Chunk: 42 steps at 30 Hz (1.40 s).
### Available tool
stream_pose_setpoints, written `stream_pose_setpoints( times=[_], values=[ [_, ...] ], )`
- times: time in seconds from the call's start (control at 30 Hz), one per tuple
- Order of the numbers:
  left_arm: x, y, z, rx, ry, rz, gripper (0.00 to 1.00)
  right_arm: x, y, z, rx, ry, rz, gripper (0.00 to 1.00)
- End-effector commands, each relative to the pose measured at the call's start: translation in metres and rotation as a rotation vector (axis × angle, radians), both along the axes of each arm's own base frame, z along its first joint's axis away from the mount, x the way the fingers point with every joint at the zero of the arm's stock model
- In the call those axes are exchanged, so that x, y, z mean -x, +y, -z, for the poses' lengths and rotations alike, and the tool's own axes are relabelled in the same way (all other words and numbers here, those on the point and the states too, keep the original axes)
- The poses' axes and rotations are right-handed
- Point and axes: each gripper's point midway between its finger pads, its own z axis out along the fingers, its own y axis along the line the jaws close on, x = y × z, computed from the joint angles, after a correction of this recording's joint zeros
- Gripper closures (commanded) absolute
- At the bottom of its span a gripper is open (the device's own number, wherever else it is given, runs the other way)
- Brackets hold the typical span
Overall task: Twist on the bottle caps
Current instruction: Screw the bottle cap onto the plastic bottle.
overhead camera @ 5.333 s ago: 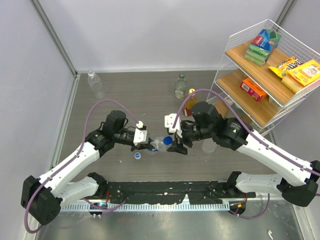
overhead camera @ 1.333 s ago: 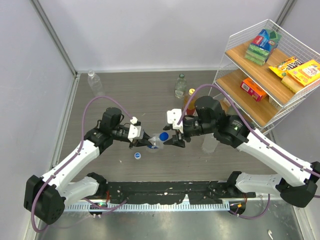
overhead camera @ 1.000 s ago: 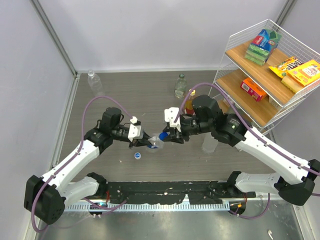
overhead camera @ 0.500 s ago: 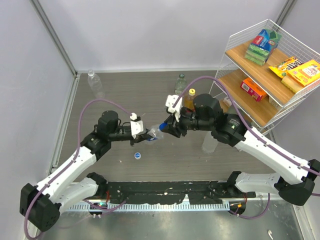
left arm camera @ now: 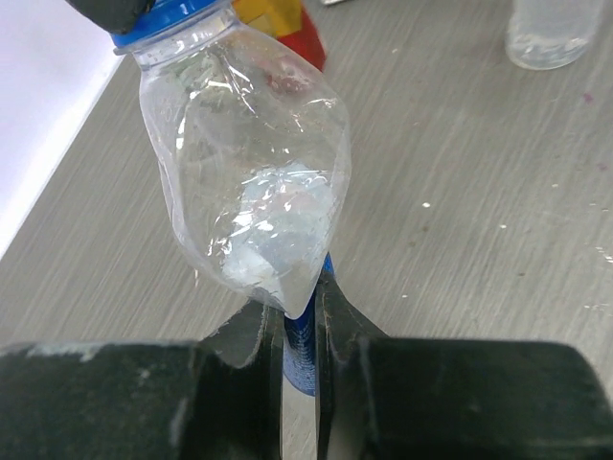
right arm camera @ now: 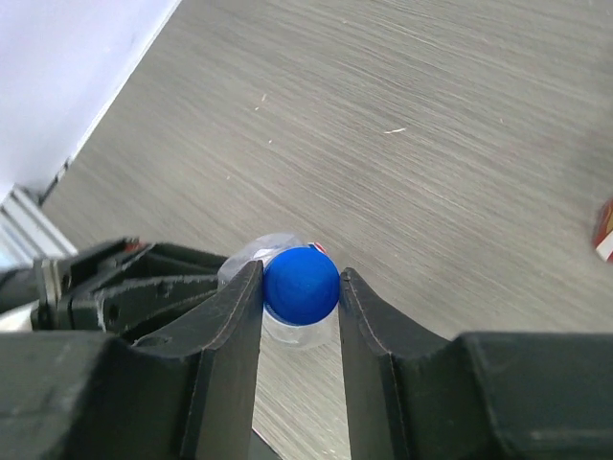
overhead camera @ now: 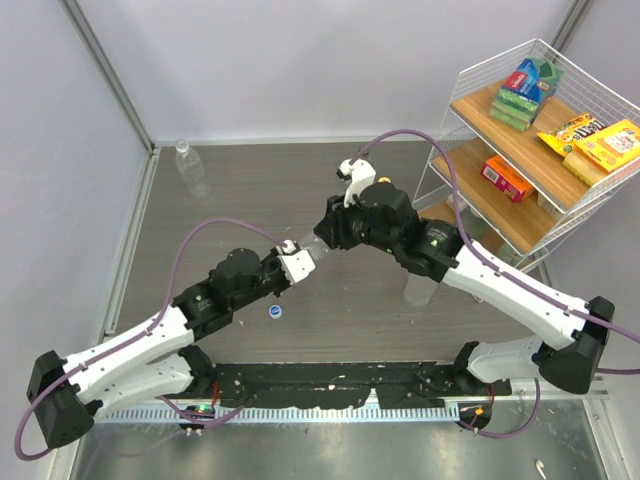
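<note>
Both arms are the same build. Left arm [overhead camera: 130, 345] and right arm [overhead camera: 510, 290] have white link shells with black rounded joint housings at shoulder, elbow and wrist. A purple cable runs outside each arm in a loose loop: left cable [overhead camera: 215, 225], right cable [overhead camera: 405, 133]. Each wrist carries a small white camera block: left camera block [overhead camera: 292, 262], right camera block [overhead camera: 352, 168]. Left gripper [left arm camera: 300, 335] and right gripper [right arm camera: 301, 283] are matte black, with moulded fingers, flat inner faces, tapered tips and light scuffs on the body.
</note>
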Motion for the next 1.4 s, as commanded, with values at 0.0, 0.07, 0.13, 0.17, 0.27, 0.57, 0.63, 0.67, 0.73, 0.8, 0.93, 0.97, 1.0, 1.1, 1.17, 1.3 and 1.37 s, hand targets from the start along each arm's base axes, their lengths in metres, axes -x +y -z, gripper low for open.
stream_pose_setpoints(
  times=[0.0,0.07,0.13,0.17,0.27,0.57,0.63,0.67,0.73,0.8,0.93,0.97,1.0,1.1,1.17,1.3,1.37],
  values=[
    [-0.004,-0.027,-0.110,0.268,-0.300,0.047,1.00,-0.023,-0.012,0.041,0.046,0.124,0.246,0.99],
    [-0.009,-0.029,-0.109,0.273,-0.297,0.028,1.00,-0.027,-0.018,0.041,0.025,0.129,0.304,0.99],
    [-0.014,-0.026,-0.108,0.289,-0.294,-0.009,1.00,-0.029,-0.017,0.040,-0.007,0.136,0.333,0.99],
    [-0.014,-0.027,-0.107,0.296,-0.293,-0.008,1.00,-0.031,-0.016,0.038,-0.025,0.139,0.342,0.99],
    [-0.013,-0.026,-0.102,0.286,-0.291,-0.004,1.00,-0.031,-0.013,0.035,-0.039,0.142,0.336,0.80],
    [-0.012,-0.014,-0.067,0.234,-0.244,-0.037,1.00,-0.019,-0.015,-0.014,-0.082,-0.060,0.160,0.24],
    [-0.015,-0.014,-0.054,0.200,-0.205,-0.034,1.00,-0.015,-0.019,-0.026,-0.090,-0.128,0.120,0.17],
    [-0.016,-0.015,-0.051,0.195,-0.190,-0.029,1.00,-0.013,-0.020,-0.029,-0.091,-0.151,0.107,0.16],
    [-0.020,-0.017,-0.041,0.178,-0.151,-0.009,1.00,-0.005,-0.023,-0.039,-0.100,-0.206,0.051,0.14],
    [-0.025,-0.017,-0.037,0.179,-0.125,0.001,1.00,0.000,-0.029,-0.048,-0.092,-0.259,0.022,0.14],
    [-0.019,-0.019,-0.032,0.199,-0.059,0.125,1.00,0.007,-0.045,-0.054,-0.017,-0.373,-0.018,0.14],
    [-0.014,-0.018,-0.030,0.203,-0.040,0.170,1.00,0.011,-0.050,-0.059,0.004,-0.424,-0.047,0.14],
    [-0.007,-0.018,-0.030,0.210,-0.023,0.231,1.00,0.021,-0.049,-0.058,0.046,-0.480,-0.138,0.14],
    [0.018,-0.013,-0.024,0.169,0.004,0.439,1.00,0.052,-0.043,-0.045,0.128,-0.565,-0.392,0.14],
    [0.031,-0.010,-0.020,0.146,0.013,0.520,1.00,0.075,-0.040,-0.037,0.151,-0.603,-0.558,0.14],
    [0.041,-0.010,-0.022,0.149,0.025,0.574,1.00,0.118,-0.032,-0.041,0.067,-0.678,-0.806,0.14],
    [0.045,-0.010,-0.023,0.151,0.024,0.593,1.00,0.124,-0.029,-0.045,0.039,-0.672,-0.830,0.14]
  ],
)
